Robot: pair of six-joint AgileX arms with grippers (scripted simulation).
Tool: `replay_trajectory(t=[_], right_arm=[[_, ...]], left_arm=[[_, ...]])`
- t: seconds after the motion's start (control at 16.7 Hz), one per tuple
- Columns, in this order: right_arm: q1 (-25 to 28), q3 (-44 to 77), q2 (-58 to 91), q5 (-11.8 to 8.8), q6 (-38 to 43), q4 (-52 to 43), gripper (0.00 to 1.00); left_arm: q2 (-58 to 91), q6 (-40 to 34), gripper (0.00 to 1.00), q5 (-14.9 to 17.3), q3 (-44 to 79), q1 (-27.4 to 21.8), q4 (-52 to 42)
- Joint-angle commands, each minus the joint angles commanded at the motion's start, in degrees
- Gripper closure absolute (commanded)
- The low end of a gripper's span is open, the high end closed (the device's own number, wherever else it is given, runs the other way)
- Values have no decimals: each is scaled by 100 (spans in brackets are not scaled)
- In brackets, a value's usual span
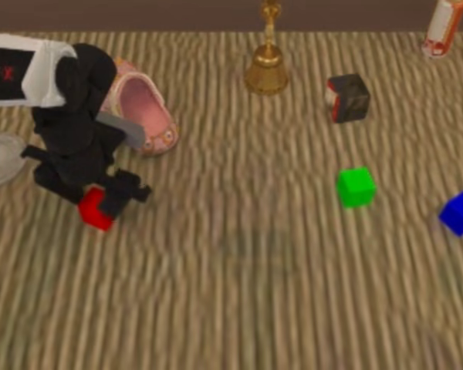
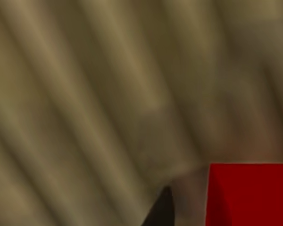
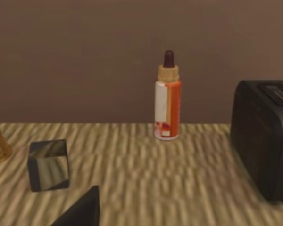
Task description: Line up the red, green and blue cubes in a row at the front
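The red cube (image 1: 96,210) lies at the left of the woven mat. My left gripper (image 1: 108,202) is down over it, open, its black fingers straddling the cube's upper right part. In the left wrist view, one dark fingertip (image 2: 164,207) stands a little apart from the side of the red cube (image 2: 250,195); the other finger is out of frame. Right of centre sits the green cube (image 1: 356,186), and the blue cube (image 1: 460,213) lies near the right edge. My right arm is outside the top view. Its gripper (image 3: 146,221) is open, with one fingertip (image 3: 87,207) showing.
A pink shoe (image 1: 147,116) lies just behind the left arm, with a grey object (image 1: 0,158) at the left edge. At the back stand a brass bell (image 1: 266,69), a black box (image 1: 348,98) and a dropper bottle (image 1: 441,31). A large black device (image 3: 264,141) shows in the right wrist view.
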Motion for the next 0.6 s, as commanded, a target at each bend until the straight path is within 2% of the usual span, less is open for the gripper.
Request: replay_trajectory(t=[0.06, 0.12, 0.6], right_arm=[[0, 0, 0, 0, 0, 0, 0], [0, 0, 0, 0, 0, 0, 0], [0, 0, 0, 0, 0, 0, 0]], left_arm=[[0, 0, 98, 0, 0, 0, 0], [0, 0, 100, 0, 0, 0, 0], [-225, -23, 100, 45, 81, 4, -94]])
